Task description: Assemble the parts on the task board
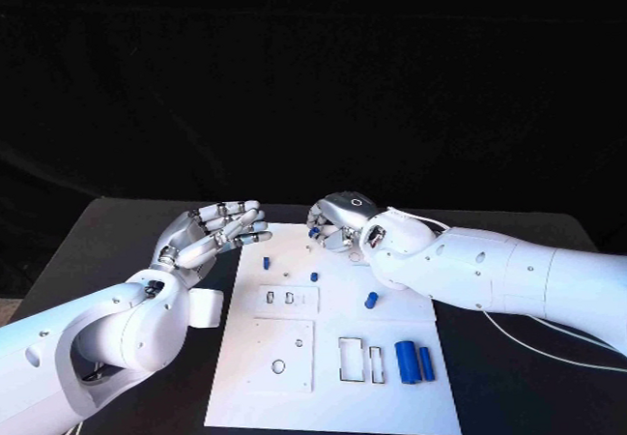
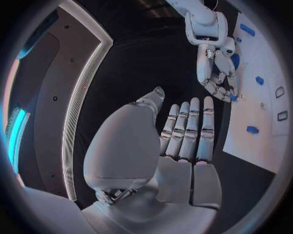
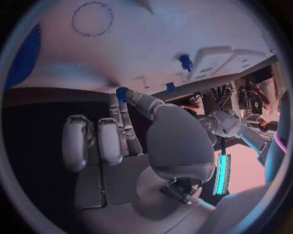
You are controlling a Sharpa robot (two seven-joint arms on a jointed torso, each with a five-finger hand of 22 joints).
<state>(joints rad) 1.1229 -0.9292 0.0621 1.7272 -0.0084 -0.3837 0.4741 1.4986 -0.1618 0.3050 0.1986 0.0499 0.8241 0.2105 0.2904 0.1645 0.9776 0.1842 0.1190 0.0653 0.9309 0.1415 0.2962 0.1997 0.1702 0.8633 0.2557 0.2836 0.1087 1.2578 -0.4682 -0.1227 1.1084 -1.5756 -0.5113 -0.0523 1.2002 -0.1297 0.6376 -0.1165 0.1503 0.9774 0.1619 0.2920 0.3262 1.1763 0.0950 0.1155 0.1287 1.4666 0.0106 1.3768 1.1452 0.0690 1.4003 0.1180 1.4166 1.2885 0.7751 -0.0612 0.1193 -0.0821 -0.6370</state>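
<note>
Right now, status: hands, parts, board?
Left hand open beside task board. Right hand pinching small blue part at board's far edge. Nothing in the way.

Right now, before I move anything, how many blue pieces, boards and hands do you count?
Blue pieces: 6, of which 5 lie loose and 1 is pinched by the right hand
White board: 1
Hands, counting the left hand: 2
Total: 9

both hands (image 1: 217,233) (image 1: 345,221) hover at the task board's (image 1: 336,391) far edge; blue parts (image 1: 416,360) lie on it
</note>
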